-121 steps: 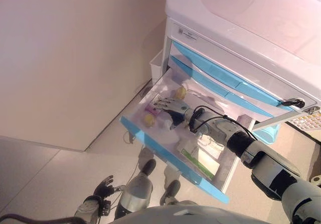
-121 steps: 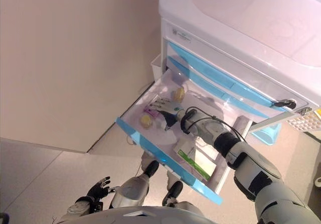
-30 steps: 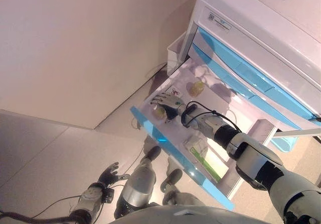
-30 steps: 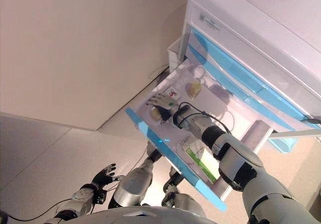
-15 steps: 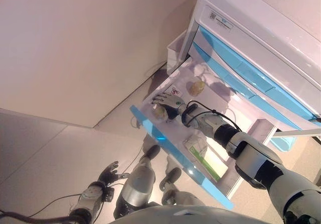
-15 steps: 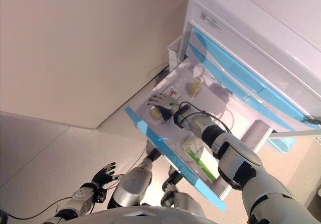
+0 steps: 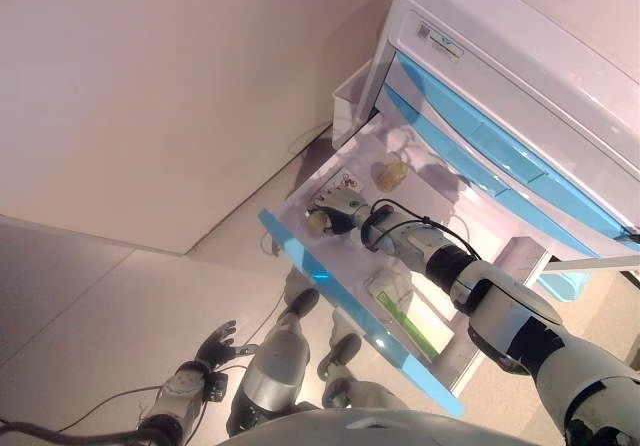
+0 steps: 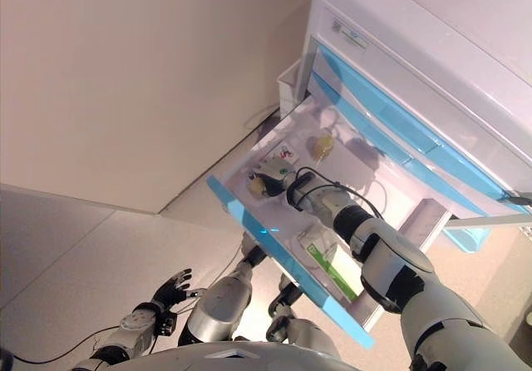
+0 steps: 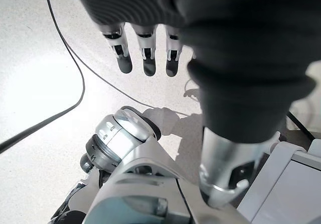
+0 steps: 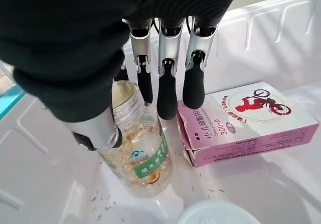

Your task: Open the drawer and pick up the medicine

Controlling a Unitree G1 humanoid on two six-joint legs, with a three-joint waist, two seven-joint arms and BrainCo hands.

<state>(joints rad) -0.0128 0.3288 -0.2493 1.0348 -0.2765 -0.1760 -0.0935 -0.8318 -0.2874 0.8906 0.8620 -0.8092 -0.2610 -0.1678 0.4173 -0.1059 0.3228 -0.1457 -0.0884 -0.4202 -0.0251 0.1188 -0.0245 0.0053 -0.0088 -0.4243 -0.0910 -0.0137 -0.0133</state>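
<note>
The drawer (image 7: 340, 296) with the blue front stands pulled out of the white cabinet (image 7: 520, 36). My right hand (image 7: 335, 209) reaches into its left end. In the right wrist view its thumb (image 10: 95, 133) sits on one side of a clear bottle of yellow capsules (image 10: 143, 158) and its fingers (image 10: 167, 101) curl down on the other side. The bottle (image 7: 319, 222) rests on the drawer floor. A pink medicine box (image 10: 241, 118) lies right beside it. My left hand (image 7: 215, 346) hangs open by the floor, far from the drawer.
A second capsule bottle (image 7: 392, 174) lies deeper in the drawer and a green and white box (image 7: 400, 301) lies towards its right end. A white bin (image 7: 350, 91) hangs on the cabinet's side. A wall runs along the left. A black cable (image 9: 60, 78) lies on the floor.
My right hand's fingers have curled in from spread over the bottle to close around it. The bottle has not moved and the left hand is unchanged.
</note>
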